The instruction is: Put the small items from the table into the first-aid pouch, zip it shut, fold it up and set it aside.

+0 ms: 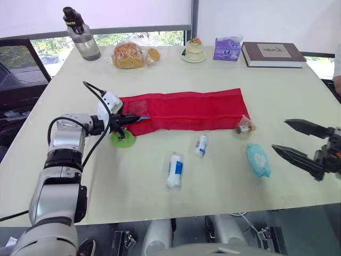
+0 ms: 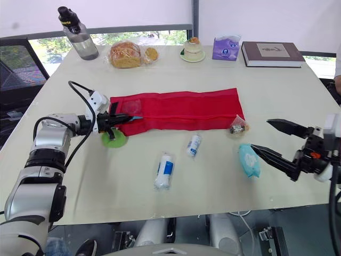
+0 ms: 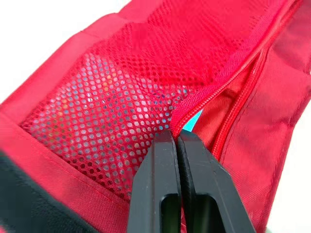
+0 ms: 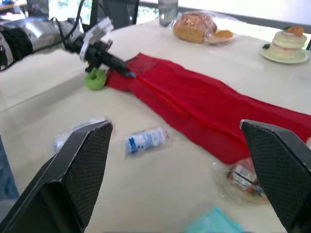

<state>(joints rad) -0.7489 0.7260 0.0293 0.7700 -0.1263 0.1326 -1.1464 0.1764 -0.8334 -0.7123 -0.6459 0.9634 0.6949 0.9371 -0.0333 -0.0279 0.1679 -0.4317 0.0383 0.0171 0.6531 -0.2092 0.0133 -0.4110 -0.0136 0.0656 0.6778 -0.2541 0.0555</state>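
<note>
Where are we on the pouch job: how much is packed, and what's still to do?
Early. Little looks done: the red pouch lies flat, zip open, with something teal just inside its opening. In hand: the left gripper is shut on the zipper edge; the right gripper hangs open by the teal pack. Left: the bandage roll, small wrapped roll, bagged item, green piece, then zipping, folding, setting aside.

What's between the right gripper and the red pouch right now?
In the left eye view, a small clear packet at the pouch corner; the teal pack lies off that line, nearer the right gripper.
</note>
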